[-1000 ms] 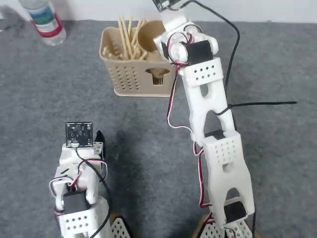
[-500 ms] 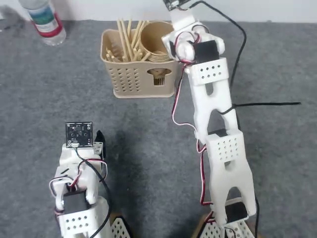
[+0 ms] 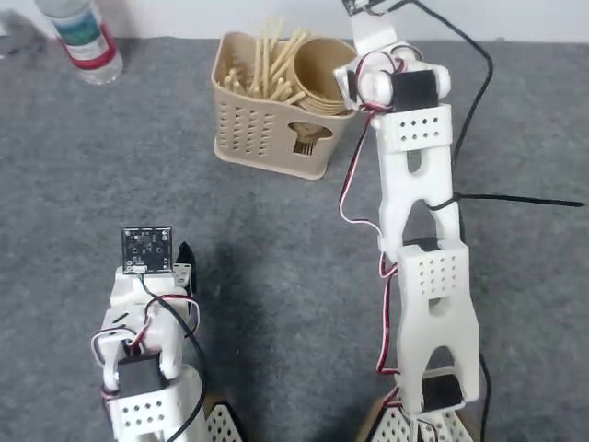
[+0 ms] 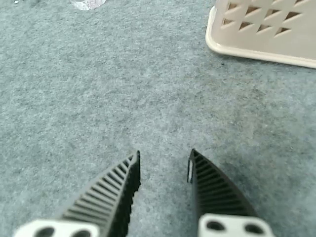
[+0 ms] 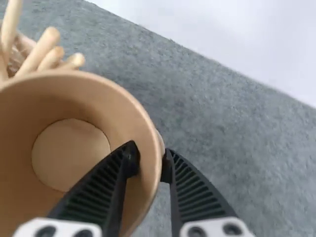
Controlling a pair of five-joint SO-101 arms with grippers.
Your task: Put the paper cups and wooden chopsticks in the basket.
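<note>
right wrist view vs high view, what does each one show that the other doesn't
Right wrist view: the right gripper pinching the wall of the brown paper cup, one black ribbed finger inside, one outside. High view: the beige perforated plastic basket, the left arm and a clear plastic bottle at the far left. Both: the cup, the wooden chopsticks beside it and the grey carpet.

Count of things, by kind
One basket (image 3: 262, 138); one plastic bottle (image 3: 85, 37); two arms, the left arm (image 3: 147, 341) and the right arm (image 3: 419, 249); paper cups (image 3: 324, 66) nested in one stack, exact number unclear; wooden chopsticks (image 3: 274, 57) many, too crowded to count.
</note>
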